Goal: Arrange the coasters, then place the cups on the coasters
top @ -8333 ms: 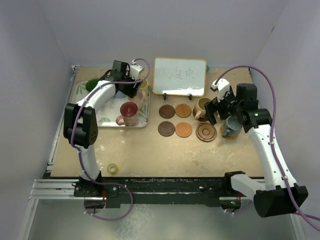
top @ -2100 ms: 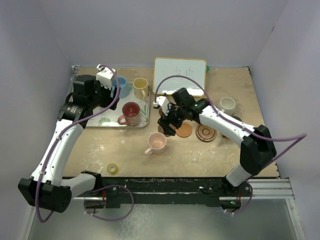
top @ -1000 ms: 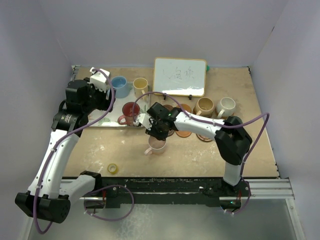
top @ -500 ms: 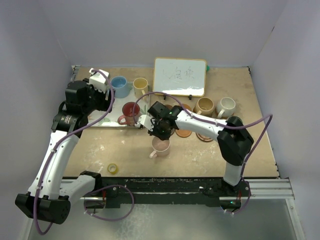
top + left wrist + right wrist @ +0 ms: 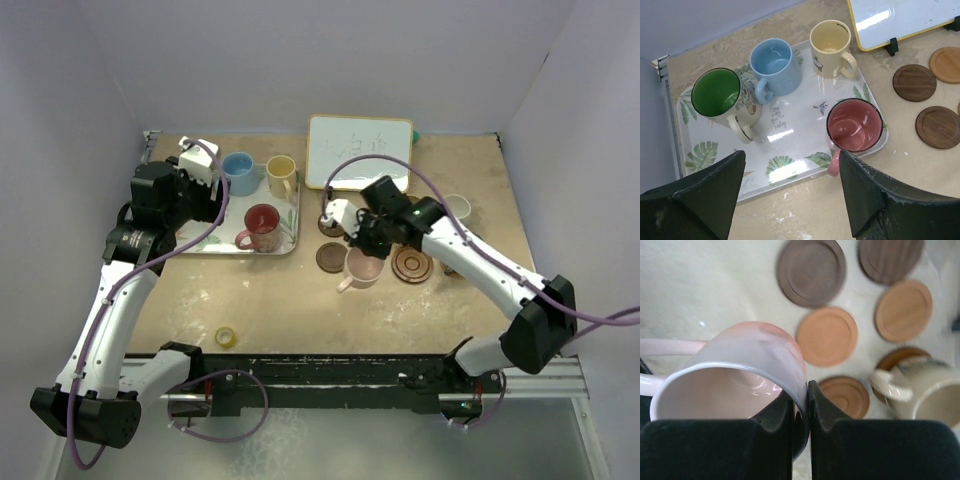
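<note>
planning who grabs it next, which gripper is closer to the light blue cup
Left. The left gripper hovers open over the tray holding the light blue cup; the right gripper is well off to the right, shut on the pink cup by the coasters.

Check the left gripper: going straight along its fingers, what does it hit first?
Most likely the back wall, past the tray and over the cups. The left gripper is open with nothing between its fingers. Depth is unclear, so the exact spot is a guess.
</note>
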Controlling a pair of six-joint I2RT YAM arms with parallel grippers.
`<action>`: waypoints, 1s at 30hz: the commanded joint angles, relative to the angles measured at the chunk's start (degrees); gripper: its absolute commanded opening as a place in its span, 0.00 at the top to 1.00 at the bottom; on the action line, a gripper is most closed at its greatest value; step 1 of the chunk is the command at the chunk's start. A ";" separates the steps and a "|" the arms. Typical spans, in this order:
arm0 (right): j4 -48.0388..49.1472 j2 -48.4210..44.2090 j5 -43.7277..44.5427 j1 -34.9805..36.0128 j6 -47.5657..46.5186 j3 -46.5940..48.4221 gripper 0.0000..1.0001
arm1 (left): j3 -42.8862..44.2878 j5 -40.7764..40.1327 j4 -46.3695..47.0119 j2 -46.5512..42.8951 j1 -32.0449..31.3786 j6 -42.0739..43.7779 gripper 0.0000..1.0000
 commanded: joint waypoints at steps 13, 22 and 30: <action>-4.54 -5.85 -6.51 -27.91 -17.58 -4.49 1.00 | 0.36 0.18 2.11 -0.45 0.47 2.24 0.27; -2.13 2.30 -9.35 -34.58 -23.48 -3.78 1.00 | 0.08 0.37 2.00 -0.49 0.46 2.55 0.27; 1.38 5.44 -8.95 -34.73 -23.58 -4.45 1.00 | 0.08 0.39 2.02 -0.30 0.46 2.65 0.27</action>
